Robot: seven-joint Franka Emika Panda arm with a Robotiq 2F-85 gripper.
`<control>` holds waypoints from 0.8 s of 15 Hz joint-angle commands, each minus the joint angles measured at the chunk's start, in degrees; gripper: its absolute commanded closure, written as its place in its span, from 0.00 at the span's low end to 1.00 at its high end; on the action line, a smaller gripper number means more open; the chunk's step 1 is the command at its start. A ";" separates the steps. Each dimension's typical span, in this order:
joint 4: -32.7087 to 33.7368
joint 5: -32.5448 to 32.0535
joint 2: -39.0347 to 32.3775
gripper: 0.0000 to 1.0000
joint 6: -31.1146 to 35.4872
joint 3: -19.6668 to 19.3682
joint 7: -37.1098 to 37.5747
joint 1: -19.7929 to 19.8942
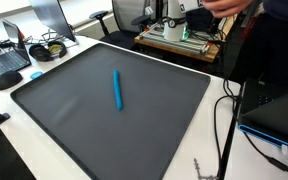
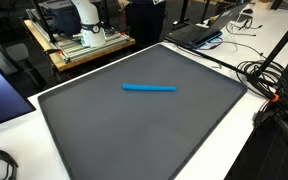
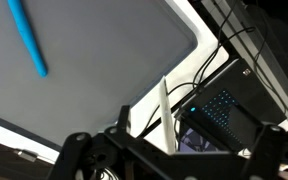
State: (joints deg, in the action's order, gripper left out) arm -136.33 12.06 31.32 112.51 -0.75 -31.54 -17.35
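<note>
Currently gripper fingers spread wide, holding nothing; blue stick lies well ahead of fingertips, apart, on grey mat.

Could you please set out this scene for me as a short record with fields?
surface: dark grey mat on a white table
object: blue stick, lying flat near the middle of the mat, with nothing else on it
gripper: gripper open and empty, held above the mat, well apart from the stick
beside the mat: laptop and loose black cables on the table
contact: none between gripper and stick
</note>
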 commanded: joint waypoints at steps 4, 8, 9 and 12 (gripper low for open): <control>0.76 2.70 -0.48 0.00 -5.78 -3.46 -12.44 0.05; 0.89 2.20 -1.04 0.41 -6.27 -3.61 -14.58 1.36; 0.96 2.18 -1.13 0.48 -6.30 -3.55 -14.75 1.57; 1.40 2.34 -1.77 0.69 -5.99 -2.45 -13.84 1.36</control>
State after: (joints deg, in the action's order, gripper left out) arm -136.25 12.79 30.64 107.55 -4.34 -44.52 -16.62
